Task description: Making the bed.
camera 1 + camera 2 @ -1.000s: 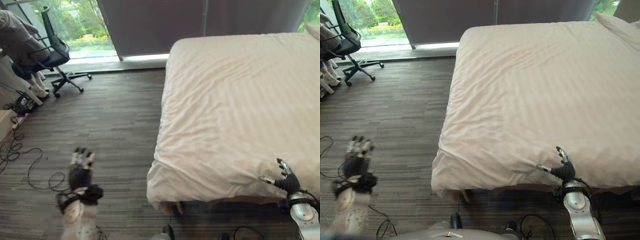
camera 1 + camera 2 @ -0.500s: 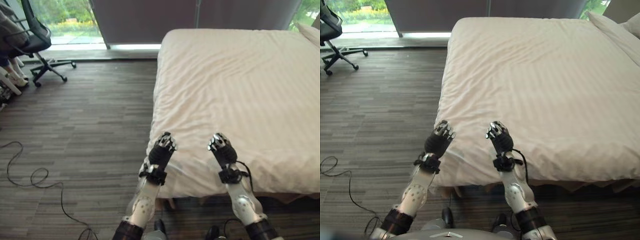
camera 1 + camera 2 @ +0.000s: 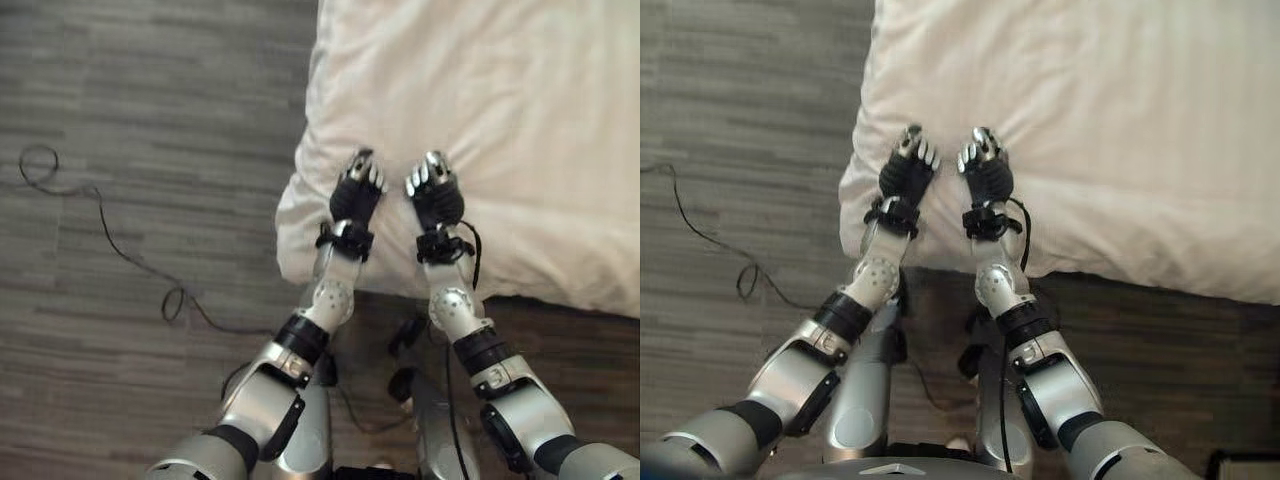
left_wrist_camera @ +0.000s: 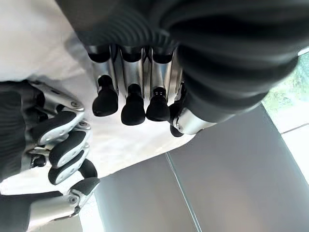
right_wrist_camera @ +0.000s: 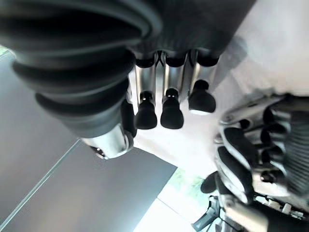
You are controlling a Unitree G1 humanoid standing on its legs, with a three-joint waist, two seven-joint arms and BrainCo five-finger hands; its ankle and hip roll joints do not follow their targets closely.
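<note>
The bed's white duvet [image 3: 520, 120] fills the upper right, with its near left corner [image 3: 298, 205] hanging over the mattress edge. My left hand [image 3: 357, 192] and right hand [image 3: 434, 195] lie side by side, thumbs up and palms facing each other, over the duvet just inside that corner. Both are closed, fingers curled in and holding no cloth. In the left wrist view my left hand's fingers [image 4: 126, 82] hang over the white cloth, with the right hand [image 4: 58, 140] beside them. The right wrist view shows the right hand's fingers [image 5: 166, 92] the same way. Whether the fingertips touch the duvet I cannot tell.
Dark wood-strip floor [image 3: 150, 120] runs along the bed's left side and in front of its foot edge [image 3: 560, 300]. A dark grey wall panel [image 4: 207, 193] shows past the bed in the wrist views.
The camera has tilted down and closer to the bed corner. Both hands have come nearer each other and reach a little further onto the duvet.
</note>
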